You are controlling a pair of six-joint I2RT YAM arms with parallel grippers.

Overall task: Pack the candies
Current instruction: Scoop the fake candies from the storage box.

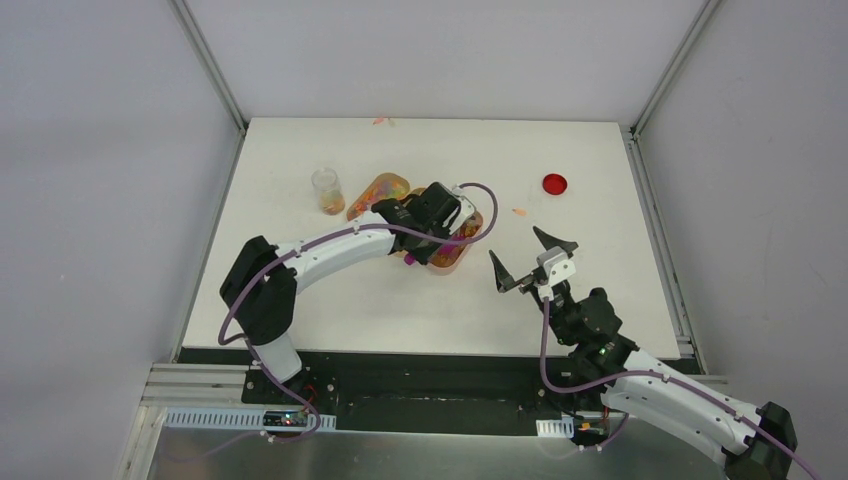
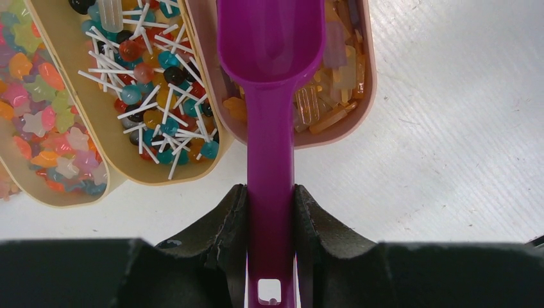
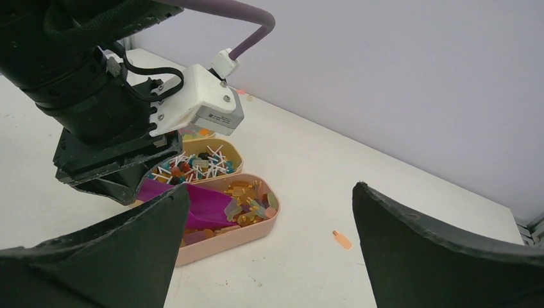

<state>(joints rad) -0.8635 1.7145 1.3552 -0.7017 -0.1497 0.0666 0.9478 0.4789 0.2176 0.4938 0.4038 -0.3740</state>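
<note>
Three oval trays hold the candies: bright star-shaped bits (image 2: 38, 83), round sweets on white sticks (image 2: 154, 83), and translucent orange-yellow gummies (image 2: 333, 70) in the pink tray (image 2: 301, 140). My left gripper (image 2: 271, 199) is shut on the handle of the magenta scoop (image 2: 272, 77), whose bowl lies in the pink tray among the gummies. In the top view the left gripper (image 1: 425, 235) sits over the trays. My right gripper (image 1: 530, 262) is open and empty, to the right of the pink tray (image 3: 224, 240), above bare table.
A clear jar (image 1: 328, 190) with a few candies in its bottom stands left of the trays. A flat red disc (image 1: 555, 184) lies at the back right. One stray orange gummy (image 3: 342, 240) lies on the table between the trays and the right gripper. Stray bits (image 1: 383, 121) lie at the far edge.
</note>
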